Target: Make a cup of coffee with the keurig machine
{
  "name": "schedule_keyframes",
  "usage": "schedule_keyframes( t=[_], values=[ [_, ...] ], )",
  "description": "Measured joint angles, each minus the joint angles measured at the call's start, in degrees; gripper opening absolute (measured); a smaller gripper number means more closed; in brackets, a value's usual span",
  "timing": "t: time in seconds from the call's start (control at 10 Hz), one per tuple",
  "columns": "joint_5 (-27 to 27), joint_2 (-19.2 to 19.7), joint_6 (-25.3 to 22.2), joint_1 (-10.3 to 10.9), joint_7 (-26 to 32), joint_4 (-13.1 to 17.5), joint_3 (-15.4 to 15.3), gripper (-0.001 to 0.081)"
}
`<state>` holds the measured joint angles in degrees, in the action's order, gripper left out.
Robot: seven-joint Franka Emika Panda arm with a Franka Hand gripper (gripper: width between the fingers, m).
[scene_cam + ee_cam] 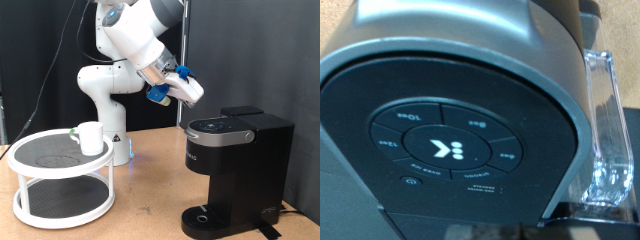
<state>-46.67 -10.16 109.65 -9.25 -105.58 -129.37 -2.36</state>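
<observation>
Exterior view: off-arm cam, table height, faces robot base; most of arm, keurig machine (238, 170) at view's right, tiered stand (62, 178) at view's left.
Wrist view: on-hand cam, very close above machine's lid, button panel (445, 148) fills frame.
Shared: machine's top panel (214, 127) and silver rim, tabletop.

Black curtain (250, 50) hangs across left part of back of scene in exterior view, with soft vertical folds. Dark cable (68, 45) runs down in front of it at exterior view's left. Wooden tabletop (150, 205), warm brown, fills lower part; faint bluish glow on it near middle. White two-tier round rack (60, 180) with dark mesh shelves stands on table at exterior view's left. Light even, probably overhead. Floor, windows not visible.
</observation>
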Motion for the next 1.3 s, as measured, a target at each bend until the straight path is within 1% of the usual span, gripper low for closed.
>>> schedule_keyframes(
  t=[0.1,0.2,0.4,0.5,0.6,0.7,0.8,0.9,1.0,1.1,1.2,1.3],
  values=[
    [-0.84,-0.11,0.03,0.0,-1.7,-0.76,0.0,0.0005],
    [-1.77,-0.53,1.37,-0.01,-3.71,-2.06,-0.01,0.0005],
    [-3.35,-2.91,7.35,-0.02,-7.71,-6.5,-0.14,0.0005],
    [-3.84,-4.56,9.39,-0.04,-9.17,-8.79,-0.09,0.0005],
    [-4.57,-6.14,10.05,-0.04,-8.93,-10.58,0.17,0.0005],
    [-5.05,-7.69,10.13,-0.05,-8.74,-11.77,0.44,0.0005],
    [-4.9,-7.6,10.11,-0.05,-8.75,-11.77,0.38,0.0005],
    [-5.96,-7.63,11.42,-0.04,-8.83,-12.0,0.26,0.0005],
    [-8.7,-8.01,13.7,-0.03,-9.62,-12.79,0.15,0.0005],
    [-10.78,-9.08,14.79,-0.04,-11.42,-13.98,0.21,0.0005],
    [-12.08,-10.93,14.84,-0.07,-12.33,-15.36,0.54,0.0005],
    [-12.29,-13.1,13.79,-0.15,-13.06,-16.86,1.19,0.0005]
  ],
)
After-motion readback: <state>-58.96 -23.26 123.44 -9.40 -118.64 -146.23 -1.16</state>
